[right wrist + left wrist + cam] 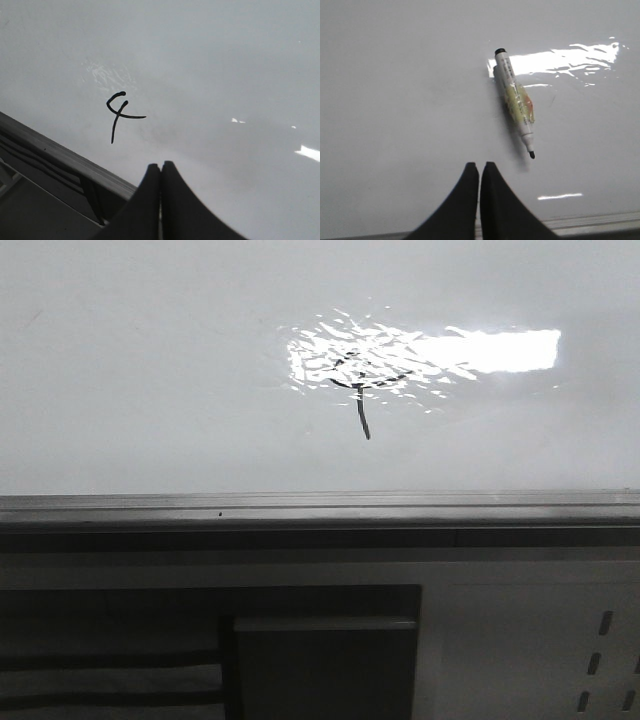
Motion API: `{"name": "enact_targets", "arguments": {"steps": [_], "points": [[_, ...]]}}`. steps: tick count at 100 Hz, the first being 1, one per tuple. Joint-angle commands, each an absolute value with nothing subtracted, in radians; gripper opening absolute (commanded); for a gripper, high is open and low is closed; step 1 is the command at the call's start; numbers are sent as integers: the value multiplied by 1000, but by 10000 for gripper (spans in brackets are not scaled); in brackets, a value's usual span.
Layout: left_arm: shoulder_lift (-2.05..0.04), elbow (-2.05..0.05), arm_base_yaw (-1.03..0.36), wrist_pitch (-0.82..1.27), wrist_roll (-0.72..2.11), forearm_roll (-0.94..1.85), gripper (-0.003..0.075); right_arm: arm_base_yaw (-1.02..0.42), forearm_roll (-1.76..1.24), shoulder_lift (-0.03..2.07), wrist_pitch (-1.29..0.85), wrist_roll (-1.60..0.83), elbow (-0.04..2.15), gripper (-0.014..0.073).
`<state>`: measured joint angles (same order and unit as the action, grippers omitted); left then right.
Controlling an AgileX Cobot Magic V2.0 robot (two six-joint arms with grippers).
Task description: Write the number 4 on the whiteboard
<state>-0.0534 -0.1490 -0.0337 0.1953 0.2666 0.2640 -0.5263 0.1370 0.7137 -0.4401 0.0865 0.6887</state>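
Note:
The whiteboard (150, 370) fills the upper half of the front view, glossy white-grey with a bright glare patch. A black number 4 (362, 390) is drawn partly inside the glare. It also shows in the right wrist view (119, 116), ahead of my right gripper (160, 165), which is shut and empty. In the left wrist view an uncapped marker (516, 100) lies on the whiteboard (395, 100), black tip pointing toward my left gripper (479, 165). The left gripper is shut and empty, a short way from the tip. Neither gripper shows in the front view.
The whiteboard's grey metal rail (320, 508) runs along its bottom edge, also in the right wrist view (65, 157). Dark panelled furniture (320, 655) stands below it, with a pale slotted panel (590, 660) at the right.

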Motion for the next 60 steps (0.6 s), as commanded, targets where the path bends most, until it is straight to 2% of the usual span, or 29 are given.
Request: {"name": "enact_targets", "arguments": {"steps": [1,8,29,60], "points": [[-28,-130,-31,87,81,128,-20,-520,155,717,-373,83,712,-67],[-13,-92,-31,64,-30,16,-20,-520,155,717,-373,83,712,-67],[-11,29,-31,-160,-33,16,-20,-520,155,717,-375,83,712,-67],[-5,23,-31,-105,-33,16,-20,-520,155,717,-378,83,712,-67]]}}
